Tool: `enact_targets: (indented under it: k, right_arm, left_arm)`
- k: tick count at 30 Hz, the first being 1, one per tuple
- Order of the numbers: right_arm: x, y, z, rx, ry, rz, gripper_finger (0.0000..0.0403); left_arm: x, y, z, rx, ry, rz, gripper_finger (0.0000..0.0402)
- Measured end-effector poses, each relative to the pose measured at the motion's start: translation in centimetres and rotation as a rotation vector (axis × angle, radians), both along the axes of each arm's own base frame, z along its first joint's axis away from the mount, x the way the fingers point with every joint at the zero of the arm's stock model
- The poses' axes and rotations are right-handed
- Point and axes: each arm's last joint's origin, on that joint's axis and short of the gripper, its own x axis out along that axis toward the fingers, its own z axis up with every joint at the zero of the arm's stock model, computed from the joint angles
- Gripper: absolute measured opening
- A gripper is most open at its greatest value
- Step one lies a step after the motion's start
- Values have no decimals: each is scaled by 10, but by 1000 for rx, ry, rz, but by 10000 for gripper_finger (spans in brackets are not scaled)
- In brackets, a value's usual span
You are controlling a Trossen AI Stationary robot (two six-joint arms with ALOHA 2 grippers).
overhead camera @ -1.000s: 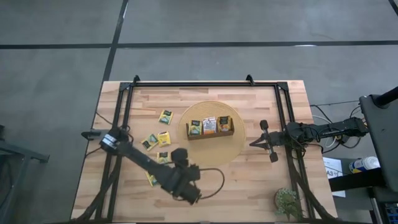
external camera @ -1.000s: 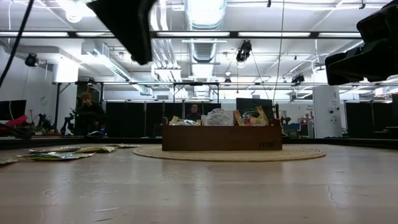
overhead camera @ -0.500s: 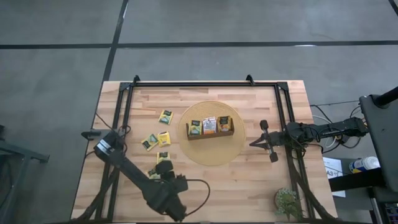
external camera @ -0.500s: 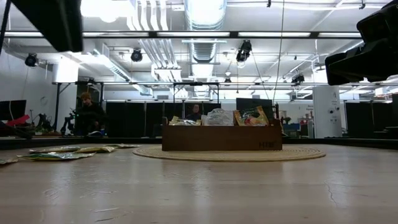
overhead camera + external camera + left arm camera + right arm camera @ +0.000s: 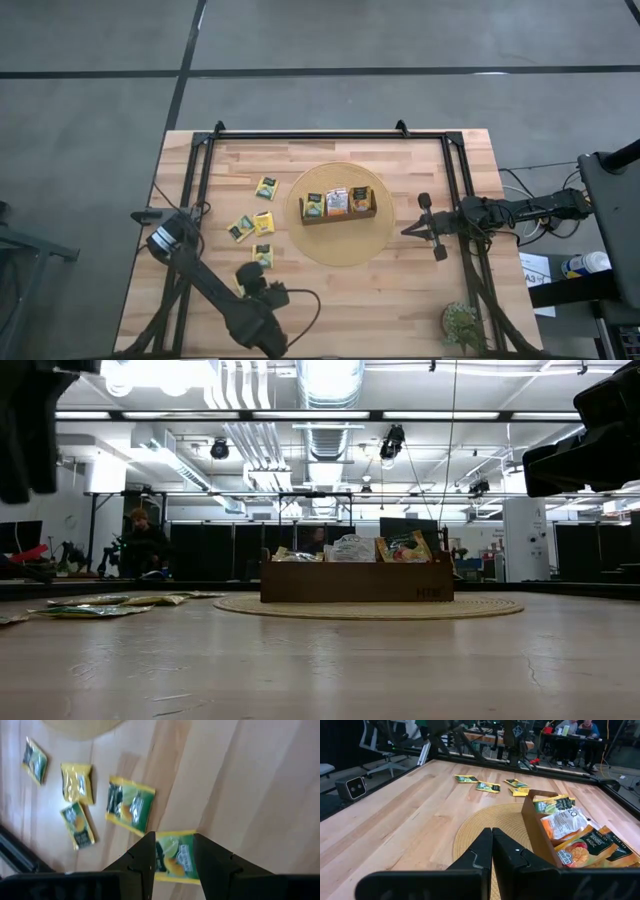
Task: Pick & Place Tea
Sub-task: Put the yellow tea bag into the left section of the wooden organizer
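From above, I have the left gripper low over the near-left part of the tabletop, its arm running back toward the left edge. In its wrist view the two fingers stand apart with nothing between them, so it is released, and they frame a yellow-green tea packet lying flat on the wood directly beneath. I cannot tell whether the fingers touch that packet.

Just past it lie four more loose packets. One yellow-green packet is nearest the gripper; farther back sit a yellow one and a green-marked one side by side, and a single packet lies farther still toward the far edge. All are flat on the bare wood, left of the mat.

In the middle of the tabletop I see the round woven mat with the wooden tray standing on it. Its three compartments each hold tea: yellow-green on the left, white with orange in the middle, orange on the right. From the low view the packets poke up above the tray's front wall.

To the right, the right gripper waits near the right rail, well apart from the tray. Its fingers are pressed together, clenched on nothing, pointing across the mat toward the tray.
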Motion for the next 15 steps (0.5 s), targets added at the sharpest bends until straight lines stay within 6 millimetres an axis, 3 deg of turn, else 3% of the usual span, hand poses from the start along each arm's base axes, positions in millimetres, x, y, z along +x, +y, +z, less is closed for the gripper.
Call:
enact_targets:
  k: [9,15]
  right_arm:
    - [0,0,0,-1,0,1,9]
    - [0,0,0,0,0,0,9]
  left_arm:
    - [-9,6,-29,-73,5,40,124]
    - [-24,18,-37,-183,-50,95,124]
